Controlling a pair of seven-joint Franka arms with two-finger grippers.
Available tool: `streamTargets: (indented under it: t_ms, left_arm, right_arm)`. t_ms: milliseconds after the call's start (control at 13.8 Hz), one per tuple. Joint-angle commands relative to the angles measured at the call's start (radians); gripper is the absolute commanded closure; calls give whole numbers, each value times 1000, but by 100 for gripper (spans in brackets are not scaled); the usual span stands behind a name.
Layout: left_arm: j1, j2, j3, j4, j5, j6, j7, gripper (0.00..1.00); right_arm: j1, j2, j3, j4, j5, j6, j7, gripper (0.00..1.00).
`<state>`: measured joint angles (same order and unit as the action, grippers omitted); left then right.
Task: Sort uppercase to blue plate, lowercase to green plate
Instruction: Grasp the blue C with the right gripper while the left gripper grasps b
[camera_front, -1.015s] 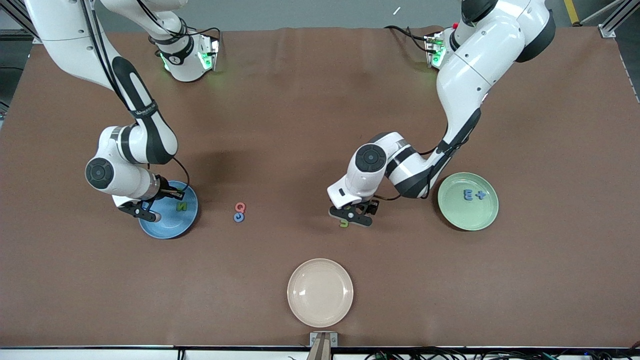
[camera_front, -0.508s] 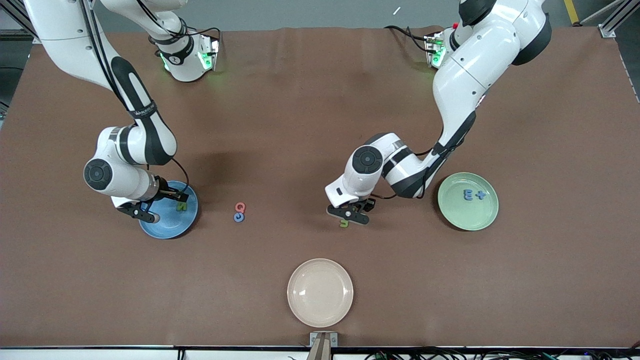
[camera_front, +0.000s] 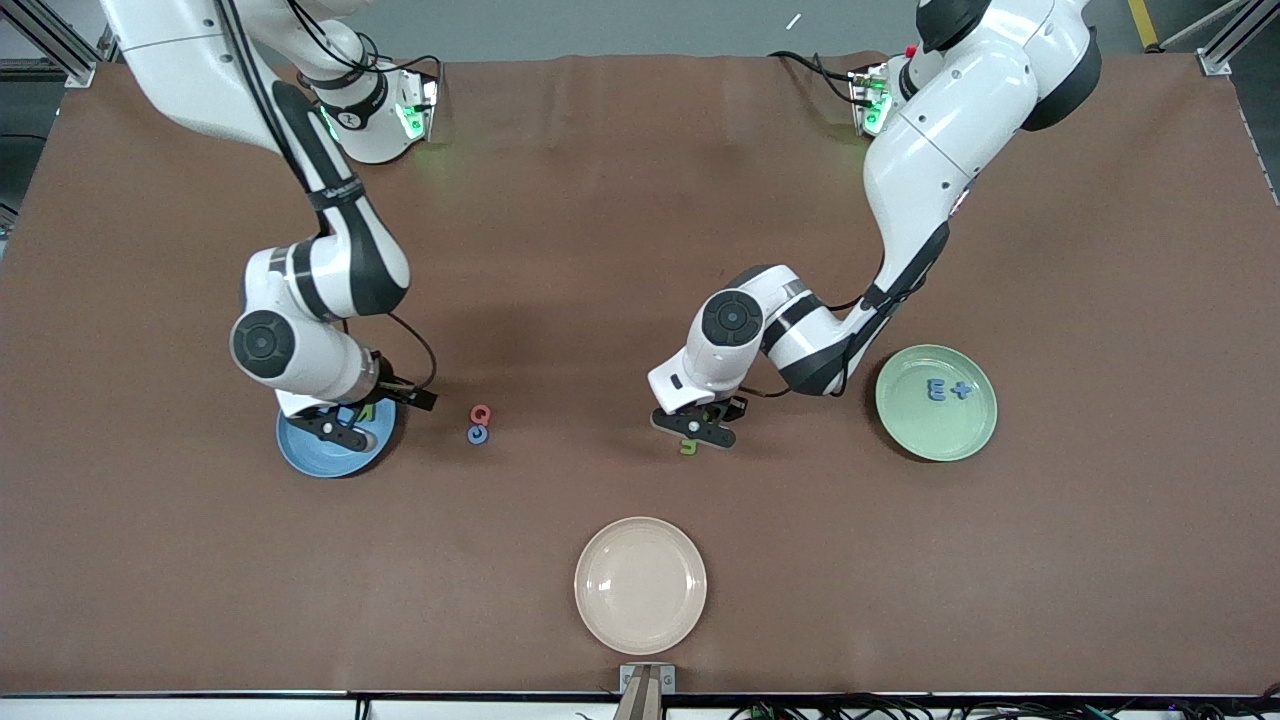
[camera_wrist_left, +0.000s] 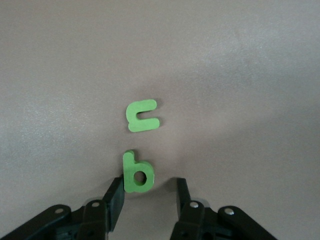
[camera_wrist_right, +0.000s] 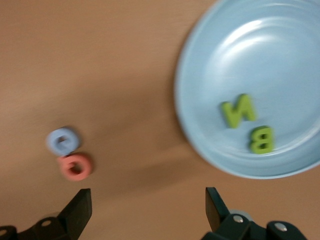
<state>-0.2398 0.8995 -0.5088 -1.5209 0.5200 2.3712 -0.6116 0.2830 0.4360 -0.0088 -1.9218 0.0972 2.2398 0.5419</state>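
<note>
On the brown table (camera_front: 600, 250) we see the green N (camera_wrist_right: 238, 111) and B (camera_wrist_right: 262, 139) in the blue plate (camera_wrist_right: 280, 60), our right gripper (camera_wrist_right: 147, 212) spread wide over its rim. Our left gripper (camera_wrist_left: 148, 200), jaws half-open, straddles the green q (camera_wrist_left: 136, 172) beside the green u (camera_wrist_left: 142, 115); the blue letters (camera_front: 947, 390) lie in the green plate (camera_front: 935, 440).

Two letters (camera_wrist_right: 247, 124) are seen in one plate (camera_front: 300, 455), two more (camera_front: 947, 390) in another plate (camera_front: 935, 440), with four letters (camera_front: 479, 424) lying on the table (camera_front: 600, 250) between them.
</note>
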Motion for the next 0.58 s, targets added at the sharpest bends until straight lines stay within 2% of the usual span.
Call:
streamTargets:
  t_ms: [0,218,363,508]
  left_arm:
    - [-13,18,9,31,-9,-9,19,49]
    - [-13,32,9,47,-9,-6,18,49]
    - [-13,33,9,59,-9,-6,16,50]
    - [-13,35,9,59,-9,-6,16,55]
  right_arm:
    - [62,93,-3,104,-1,21,-26,0]
    - [77,196,-3,197,-1,37,-71,0]
    - [90,220,-5,199,-4,96,-71,0]
    - [88,239,-5,202,-11,118,-73,0]
